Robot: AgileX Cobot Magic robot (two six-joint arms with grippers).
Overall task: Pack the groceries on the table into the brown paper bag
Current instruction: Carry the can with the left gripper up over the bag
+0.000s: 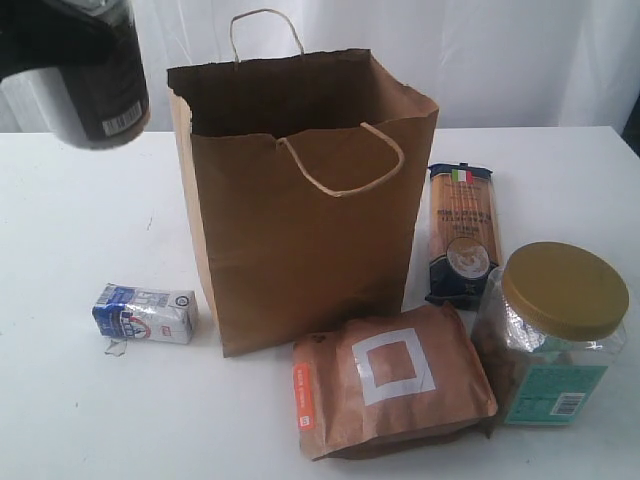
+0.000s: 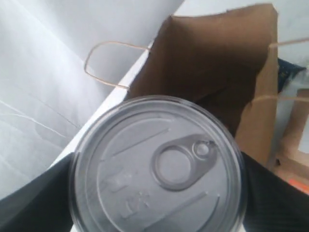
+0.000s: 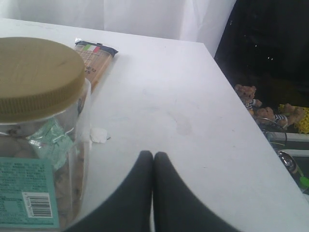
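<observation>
**Can held up beside open paper bag**

A white counter [image 1: 80, 420] fills the exterior view. At centre stands the brown paper bag [image 1: 300, 230], upright and open. A brown pouch with white square [image 1: 390, 390] lies flat at lower centre. A gold-lidded clear jar [image 1: 555, 340] stands upright at lower right. A long pasta packet [image 1: 462, 235] lies flat at right, above the jar. At upper left, the left end effector [image 2: 157, 193] grips a dark pull-tab can [image 1: 95, 80] clear of the counter. A small blue-white carton [image 1: 145, 313] lies at lower left, near the bag. The right end effector [image 3: 153, 193] is empty, fingers pressed together, beside the jar.
</observation>
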